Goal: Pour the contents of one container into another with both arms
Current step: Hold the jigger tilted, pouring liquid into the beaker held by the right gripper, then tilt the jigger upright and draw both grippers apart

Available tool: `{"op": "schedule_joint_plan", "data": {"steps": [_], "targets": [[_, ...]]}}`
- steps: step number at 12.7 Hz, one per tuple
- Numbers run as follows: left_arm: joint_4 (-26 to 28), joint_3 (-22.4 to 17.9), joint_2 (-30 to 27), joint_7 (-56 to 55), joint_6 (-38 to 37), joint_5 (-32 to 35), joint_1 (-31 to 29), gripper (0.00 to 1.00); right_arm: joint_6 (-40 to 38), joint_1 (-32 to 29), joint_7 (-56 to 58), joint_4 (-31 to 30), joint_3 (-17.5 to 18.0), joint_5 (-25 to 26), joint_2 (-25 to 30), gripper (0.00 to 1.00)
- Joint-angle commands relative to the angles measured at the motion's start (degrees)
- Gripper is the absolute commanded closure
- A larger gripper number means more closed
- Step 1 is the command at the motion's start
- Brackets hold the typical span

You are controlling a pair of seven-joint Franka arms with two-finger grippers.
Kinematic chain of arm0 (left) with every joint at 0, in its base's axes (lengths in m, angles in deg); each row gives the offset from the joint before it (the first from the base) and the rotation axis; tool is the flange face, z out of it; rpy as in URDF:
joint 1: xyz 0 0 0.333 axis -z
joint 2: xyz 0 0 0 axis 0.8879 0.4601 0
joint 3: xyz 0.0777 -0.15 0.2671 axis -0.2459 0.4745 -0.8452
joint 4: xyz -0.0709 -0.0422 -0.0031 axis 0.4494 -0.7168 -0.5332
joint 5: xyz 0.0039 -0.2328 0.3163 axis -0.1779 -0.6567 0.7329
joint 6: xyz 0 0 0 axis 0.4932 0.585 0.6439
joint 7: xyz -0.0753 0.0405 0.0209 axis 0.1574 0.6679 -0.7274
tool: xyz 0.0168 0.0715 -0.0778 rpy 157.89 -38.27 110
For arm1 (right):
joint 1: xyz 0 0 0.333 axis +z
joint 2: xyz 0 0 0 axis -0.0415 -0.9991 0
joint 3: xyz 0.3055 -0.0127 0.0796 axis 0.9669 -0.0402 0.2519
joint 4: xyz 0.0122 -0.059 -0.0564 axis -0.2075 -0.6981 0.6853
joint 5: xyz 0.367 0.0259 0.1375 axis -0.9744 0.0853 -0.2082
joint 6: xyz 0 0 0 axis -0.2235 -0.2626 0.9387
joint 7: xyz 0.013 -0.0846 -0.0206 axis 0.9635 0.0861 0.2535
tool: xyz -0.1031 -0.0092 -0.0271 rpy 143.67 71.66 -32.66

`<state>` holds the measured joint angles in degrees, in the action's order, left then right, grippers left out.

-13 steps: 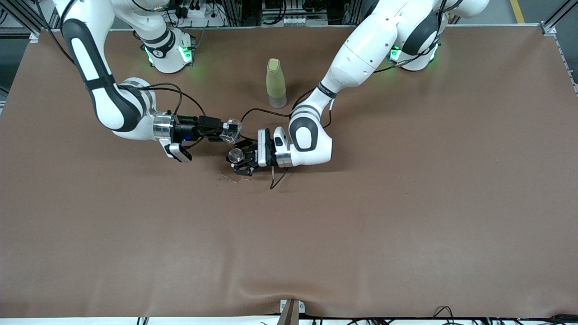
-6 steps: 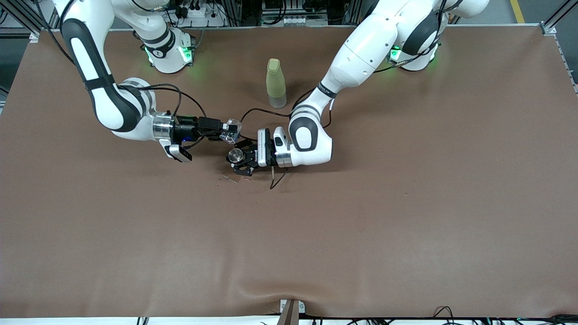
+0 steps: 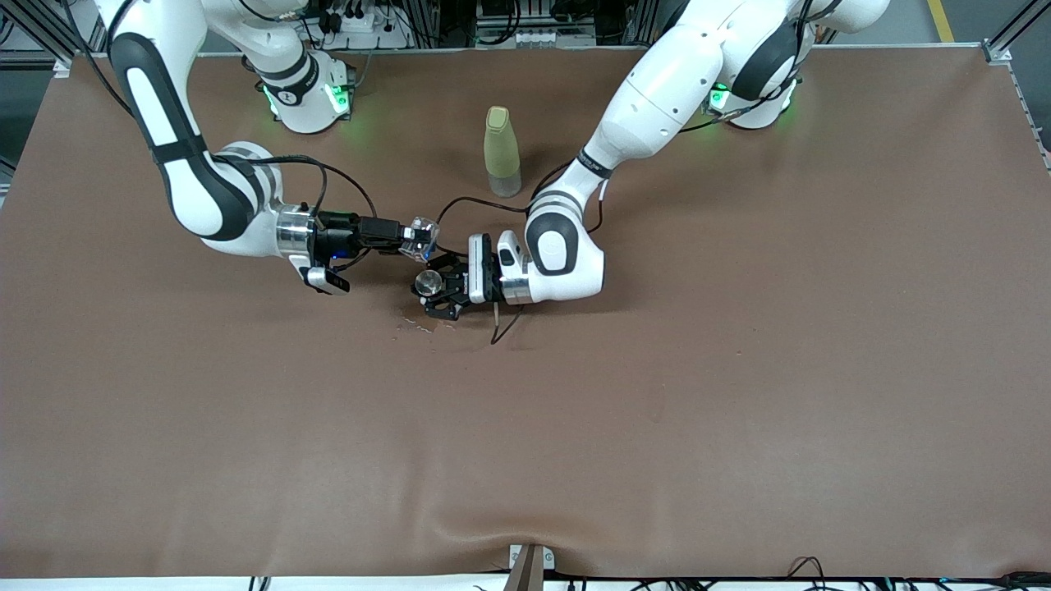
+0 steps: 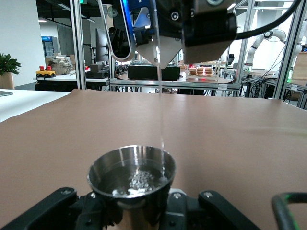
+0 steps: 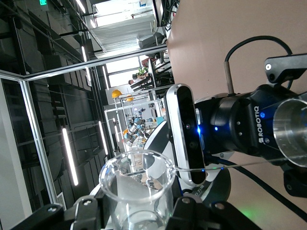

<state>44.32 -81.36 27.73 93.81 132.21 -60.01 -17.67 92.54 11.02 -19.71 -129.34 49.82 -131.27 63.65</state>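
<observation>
My right gripper [image 3: 419, 238] is shut on the small clear glass cup [image 3: 422, 232], tipped on its side above the jigger. The right wrist view shows the cup [image 5: 139, 191] between the black fingers, with a thin stream leaving its rim toward the jigger [image 5: 292, 132]. My left gripper [image 3: 433, 287] is shut on the silvery metal jigger [image 3: 427, 283], held upright just above the table. In the left wrist view the jigger [image 4: 132, 175] holds bubbling liquid and a thin stream falls into it from the right gripper [image 4: 160, 50] overhead.
A tall yellow-green bottle [image 3: 502, 152] stands upright on the brown table [image 3: 739, 369], farther from the front camera than both grippers. Small spilled droplets [image 3: 419, 327] lie on the table just nearer than the jigger. Black cables [image 3: 480, 205] loop near the left wrist.
The right gripper has rolled slightly, tipping the glass cup a bit more over the jigger. The left arm and jigger have stayed in place.
</observation>
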Motion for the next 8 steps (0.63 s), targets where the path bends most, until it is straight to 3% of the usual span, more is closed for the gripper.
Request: {"op": "schedule_joint_plan", "data": {"steps": [1, 8], "targets": [[1.1, -0.2, -1.5, -0.1, -0.1, -1.4, 0.1, 1.0, -0.6, -0.8, -1.2, 0.9, 0.5, -0.8, -0.8, 0.76], [1.1, -0.5, -1.7, -0.3, 0.0, -1.1, 0.0, 1.0, -0.6, -1.0, 2.8, 1.0, 0.4, -0.5, -0.7, 0.76]]}}
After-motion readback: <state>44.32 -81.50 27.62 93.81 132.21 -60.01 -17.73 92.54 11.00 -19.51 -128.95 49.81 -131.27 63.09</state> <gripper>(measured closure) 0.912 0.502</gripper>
